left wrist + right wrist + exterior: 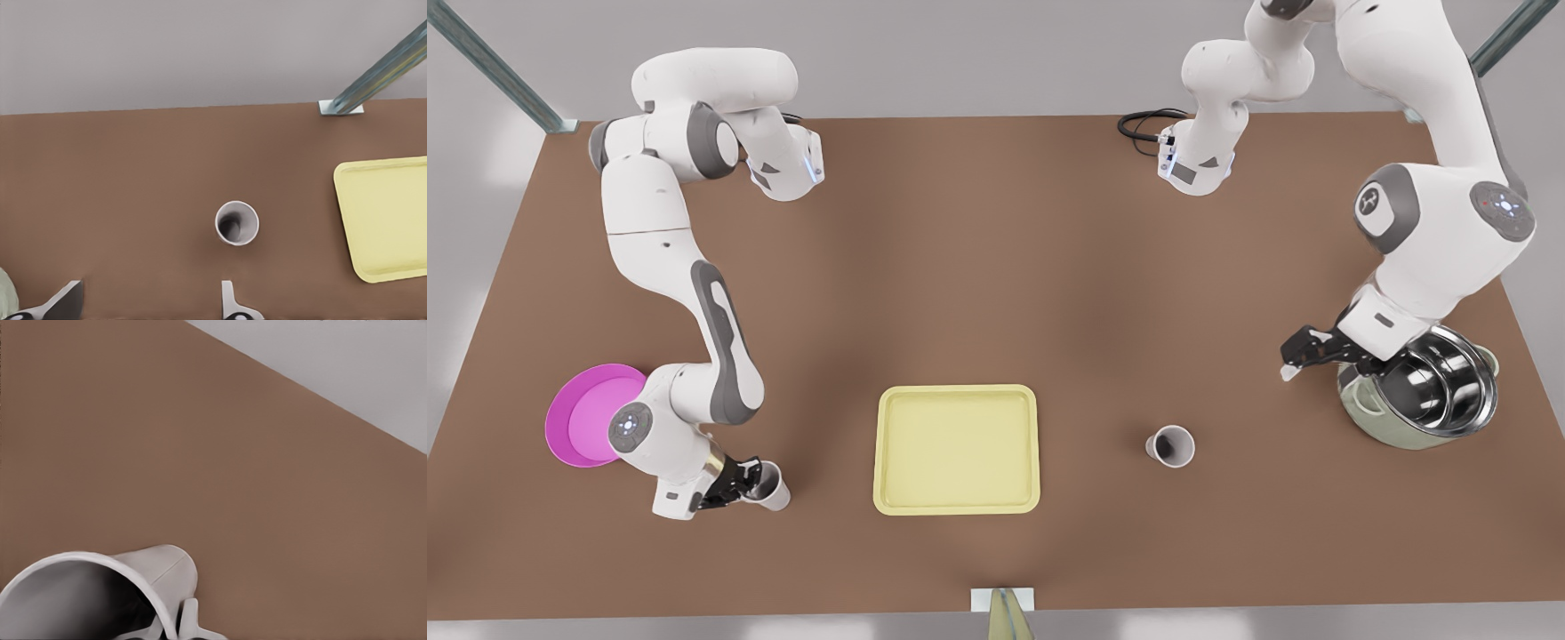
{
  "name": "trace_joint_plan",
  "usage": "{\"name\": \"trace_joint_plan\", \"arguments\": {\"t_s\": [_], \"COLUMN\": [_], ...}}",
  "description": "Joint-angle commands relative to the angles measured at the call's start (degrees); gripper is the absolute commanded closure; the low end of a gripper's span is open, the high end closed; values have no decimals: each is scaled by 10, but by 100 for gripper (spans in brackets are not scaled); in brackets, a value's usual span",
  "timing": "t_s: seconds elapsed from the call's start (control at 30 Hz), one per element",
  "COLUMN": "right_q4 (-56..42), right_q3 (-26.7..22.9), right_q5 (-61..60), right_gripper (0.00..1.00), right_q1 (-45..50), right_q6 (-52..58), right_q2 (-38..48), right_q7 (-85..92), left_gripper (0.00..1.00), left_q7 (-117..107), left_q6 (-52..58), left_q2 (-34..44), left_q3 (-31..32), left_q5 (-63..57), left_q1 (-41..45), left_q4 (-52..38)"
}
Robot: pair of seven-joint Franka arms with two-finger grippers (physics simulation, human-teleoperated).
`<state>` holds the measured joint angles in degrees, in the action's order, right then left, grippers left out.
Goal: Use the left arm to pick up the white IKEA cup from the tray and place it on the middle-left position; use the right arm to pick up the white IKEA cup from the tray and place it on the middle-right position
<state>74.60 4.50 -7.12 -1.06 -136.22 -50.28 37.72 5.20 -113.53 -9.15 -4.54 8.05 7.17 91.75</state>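
The pale yellow tray (pixel 882 449) (pixel 345 220) lies near the table's front edge with nothing in it. One white cup (pixel 1170 446) (pixel 237 223) stands upright on the brown table to the front view's right of the tray. My left gripper (pixel 1289 366) (pixel 148 301) hovers open beyond that cup, beside the steel pot, apart from the cup. The other white cup (pixel 774 489) (pixel 157 567) is tilted at the front view's left of the tray. My right gripper (pixel 749 480) (pixel 167 621) is shut on its rim.
A round magenta dish (pixel 580 418) lies at the front view's left edge, behind the right arm. A steel pot (pixel 1436 382) on a pale green base stands at the right. A black cable (pixel 1143 124) coils at the back. A metal post (pixel 1005 613) (pixel 377 70) stands at the front edge.
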Motion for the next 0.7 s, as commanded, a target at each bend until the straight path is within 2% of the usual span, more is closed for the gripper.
{"name": "trace_joint_plan", "arguments": {"t_s": [0.0,0.03,0.1,0.2,0.3,0.33,0.43,0.5,0.6,0.67], "right_q4": [-2,-4,-7,-11,-16,-16,-16,-20,-28,26], "right_q3": [0,0,0,-1,2,2,-5,-27,-27,-23], "right_q5": [-5,-4,-4,-5,1,2,33,36,53,60], "right_gripper": [54,39,29,28,28,26,7,2,2,5], "right_q1": [0,0,0,1,3,3,-2,-2,2,8], "right_q6": [6,9,25,56,157,216,341,402,419,402], "right_q2": [3,4,8,18,81,121,208,227,227,253], "right_q7": [94,93,90,89,61,19,-160,-202,-235,-237], "left_gripper": [0,0,0,0,0,0,0,0,0,0], "left_q7": [-36,-34,-36,-36,-37,-37,-37,-37,-37,-38], "left_q6": [162,151,140,140,142,142,142,142,142,142], "left_q2": [7,3,0,0,0,0,-1,-2,-3,-3], "left_q3": [8,10,11,11,11,11,11,11,11,11], "left_q5": [-37,-36,-30,-31,-31,-31,-31,-31,-31,-31], "left_q1": [11,12,12,11,12,11,11,11,11,11], "left_q4": [-2,-3,-3,-3,-3,-3,-3,-2,-2,-2]}}
